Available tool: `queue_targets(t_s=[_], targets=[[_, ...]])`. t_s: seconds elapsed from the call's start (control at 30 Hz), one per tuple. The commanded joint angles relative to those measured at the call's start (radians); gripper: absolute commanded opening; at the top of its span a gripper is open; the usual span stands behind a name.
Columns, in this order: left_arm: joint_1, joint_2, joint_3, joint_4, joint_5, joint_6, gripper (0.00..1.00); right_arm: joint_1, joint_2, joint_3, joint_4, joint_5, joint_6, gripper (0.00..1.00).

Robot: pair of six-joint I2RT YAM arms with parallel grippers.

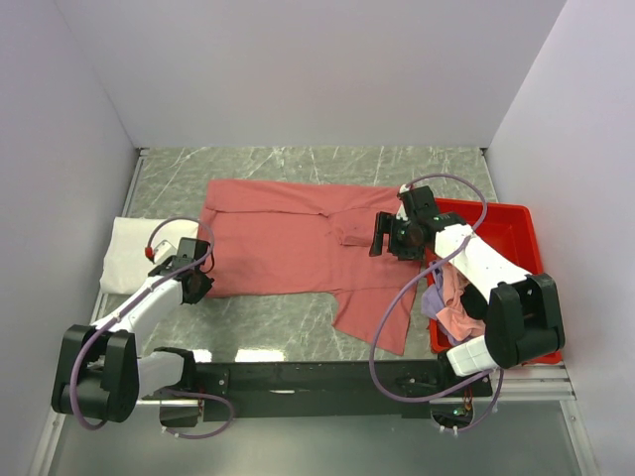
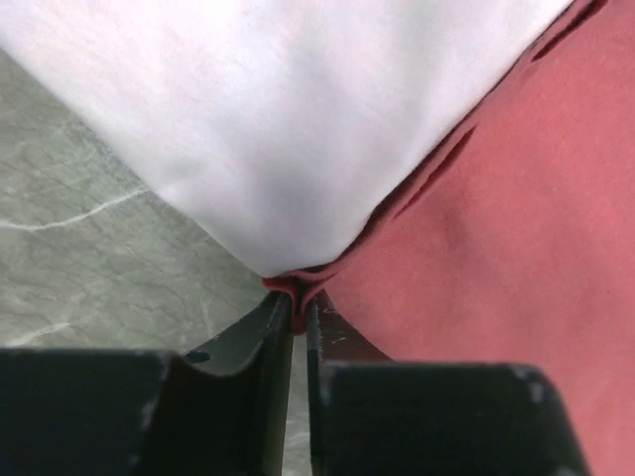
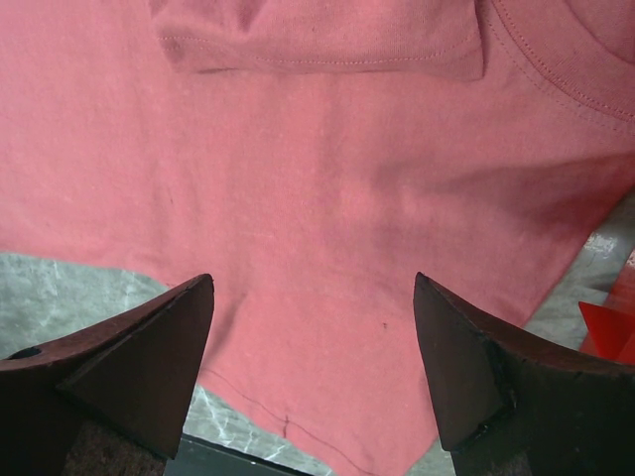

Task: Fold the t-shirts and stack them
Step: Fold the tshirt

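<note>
The large dusty red t-shirt (image 1: 288,238) lies spread on the marble table. It fills the right wrist view (image 3: 327,178) and shows on the right in the left wrist view (image 2: 516,248). A folded white t-shirt (image 1: 127,254) lies at the left, its corner at my left fingertips (image 2: 268,129). My left gripper (image 1: 198,266) is shut on the red shirt's left bottom corner (image 2: 298,288). My right gripper (image 1: 380,235) is open and empty above the shirt near its collar (image 3: 314,288). Pink and lavender shirts (image 1: 451,297) hang in the tray.
A rigid bright red plastic tray (image 1: 506,233) stands at the right edge of the table. One sleeve of the red shirt (image 1: 372,315) reaches to the table's front edge. Grey walls close in the back and both sides.
</note>
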Motion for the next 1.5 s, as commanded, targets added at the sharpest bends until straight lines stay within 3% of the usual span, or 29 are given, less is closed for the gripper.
queue_targets(t_s=[0.0, 0.13, 0.17, 0.2, 0.37, 0.47, 0.63, 0.97, 1.47], targets=[[-0.001, -0.003, 0.016, 0.014, -0.051, 0.004, 0.13, 0.007, -0.012, -0.012, 0.009, 0.014, 0.002, 0.87], [-0.001, 0.015, 0.022, 0.028, -0.048, 0.012, 0.14, 0.007, -0.041, -0.036, -0.003, 0.019, 0.002, 0.87], [-0.001, 0.020, 0.026, 0.031, -0.048, 0.015, 0.11, 0.009, -0.047, -0.043, -0.008, 0.019, 0.002, 0.87], [-0.001, 0.022, 0.026, 0.037, -0.043, 0.018, 0.01, 0.010, -0.052, -0.047, -0.008, 0.019, 0.003, 0.87], [-0.001, -0.003, 0.024, 0.078, -0.016, 0.060, 0.01, 0.061, -0.087, -0.075, -0.061, 0.037, 0.003, 0.86], [-0.001, -0.066, 0.006, 0.100, -0.005, 0.070, 0.00, 0.151, -0.107, -0.079, -0.110, 0.105, 0.026, 0.86], [-0.001, -0.155, -0.014, 0.114, 0.017, 0.070, 0.01, 0.291, -0.137, -0.119, -0.156, 0.089, 0.069, 0.84], [-0.001, -0.167, -0.013, 0.103, 0.040, 0.061, 0.01, 0.622, -0.136, -0.214, -0.323, 0.167, 0.212, 0.82], [-0.003, -0.164, -0.007, 0.101, 0.049, 0.057, 0.01, 0.659, -0.033, -0.283, -0.290, 0.227, 0.310, 0.70]])
